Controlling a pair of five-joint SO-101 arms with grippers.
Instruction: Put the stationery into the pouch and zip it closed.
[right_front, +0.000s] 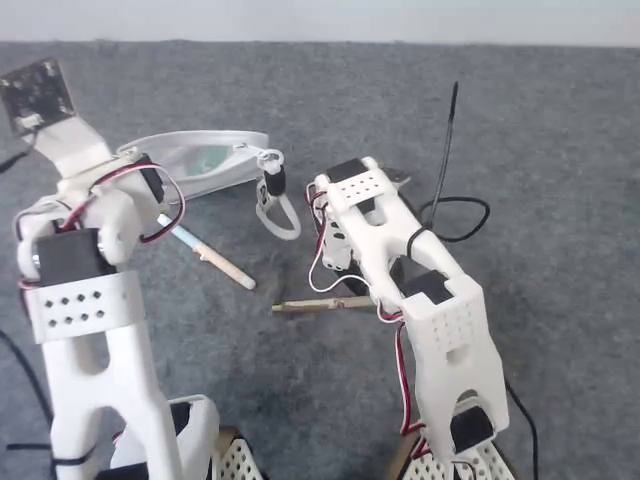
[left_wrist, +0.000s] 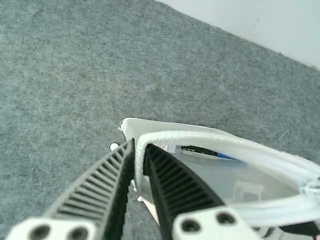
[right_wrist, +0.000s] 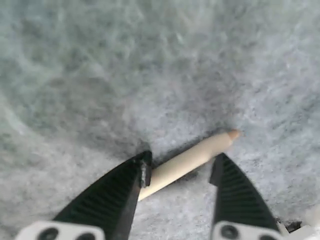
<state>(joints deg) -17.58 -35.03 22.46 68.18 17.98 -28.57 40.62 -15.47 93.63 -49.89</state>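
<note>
No readable text, dark print (left_wrist: 198, 149) inside the pouch (left_wrist: 215, 139) too small to read

This is looking like a robotics lab bench: a left arm (right_front: 85, 300) and a right arm (right_front: 430, 310) of white plastic are standing on perforated white bases (right_front: 238, 462), looped red, white and black servo wires (right_front: 181, 207) are hanging exposed, a grey felt-like mat (right_front: 560, 150) is lying under everything, and a plain pale wall (right_front: 400, 20) is running behind.
</note>
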